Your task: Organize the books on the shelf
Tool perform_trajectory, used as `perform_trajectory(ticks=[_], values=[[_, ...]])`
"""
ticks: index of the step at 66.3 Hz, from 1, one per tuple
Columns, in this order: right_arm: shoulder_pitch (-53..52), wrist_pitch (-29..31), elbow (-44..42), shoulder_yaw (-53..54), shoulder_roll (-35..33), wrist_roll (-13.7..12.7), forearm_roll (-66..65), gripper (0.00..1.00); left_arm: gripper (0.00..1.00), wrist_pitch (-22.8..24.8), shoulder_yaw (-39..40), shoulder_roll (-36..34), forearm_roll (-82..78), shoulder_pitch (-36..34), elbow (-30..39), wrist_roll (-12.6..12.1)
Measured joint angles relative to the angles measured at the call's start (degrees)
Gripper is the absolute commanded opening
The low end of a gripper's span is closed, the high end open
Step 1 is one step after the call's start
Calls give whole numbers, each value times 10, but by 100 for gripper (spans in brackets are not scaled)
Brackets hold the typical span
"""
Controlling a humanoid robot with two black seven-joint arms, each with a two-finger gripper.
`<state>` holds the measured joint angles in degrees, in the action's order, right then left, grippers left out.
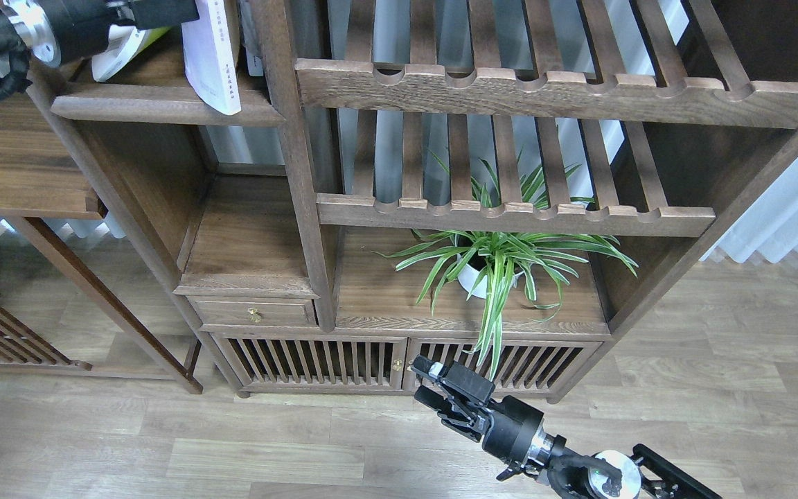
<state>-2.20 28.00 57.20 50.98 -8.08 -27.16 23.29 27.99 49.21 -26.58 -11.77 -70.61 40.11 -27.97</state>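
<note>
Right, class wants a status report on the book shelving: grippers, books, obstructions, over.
Left gripper up at the shelf, state unclear. Right gripper low, idle, empty. White book leaning over the shelf edge. Nothing blocking.

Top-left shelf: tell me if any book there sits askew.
Yes. The white-covered paperback on the solid dark-brown wooden shelf leans tilted, its lower corner overhanging the rounded front edge. Behind it, a yellow-green and white book also lies slanted, partly hidden by the left arm.

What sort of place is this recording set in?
Probably a home or a showroom: a dark-brown wooden display cabinet with slatted racks, a white-potted spider plant, wood-look plank flooring and pale curtains.
</note>
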Motion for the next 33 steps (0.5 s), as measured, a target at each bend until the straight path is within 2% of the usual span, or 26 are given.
perform_trajectory(ticks=[22, 33], values=[[-1, 0, -1, 1, -1, 1, 1, 99, 99, 0, 41, -21, 1, 25, 53, -1], [-1, 0, -1, 1, -1, 1, 2, 99, 99, 1, 94, -28, 3, 76, 89, 0]])
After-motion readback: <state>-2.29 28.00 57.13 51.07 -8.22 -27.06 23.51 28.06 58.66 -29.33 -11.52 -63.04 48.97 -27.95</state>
